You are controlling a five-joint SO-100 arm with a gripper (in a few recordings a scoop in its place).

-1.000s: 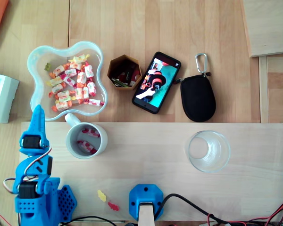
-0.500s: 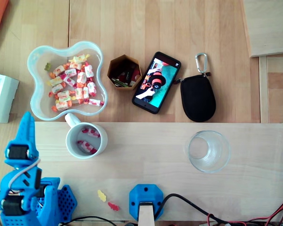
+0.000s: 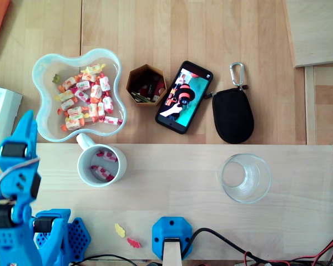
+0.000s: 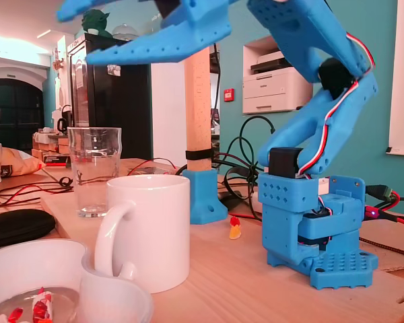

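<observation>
Table (image 3: 172, 188) of pale wood, sitting before teal wall (image 4: 232, 60). Mug (image 3: 87, 166) standing upright, handle pointing up-left toward bowl (image 3: 44, 100) in overhead view. Jaws hanging apart beside bowl.

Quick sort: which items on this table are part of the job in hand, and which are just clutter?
Likely in play:
- end effector, jaws apart, beside the bowl
- candy bowl
- wrapped candies
- white mug, a few candies inside

Lying about:
- glass
- phone
- black pouch
- brown hex cup
- loose candies, probably strays
</observation>
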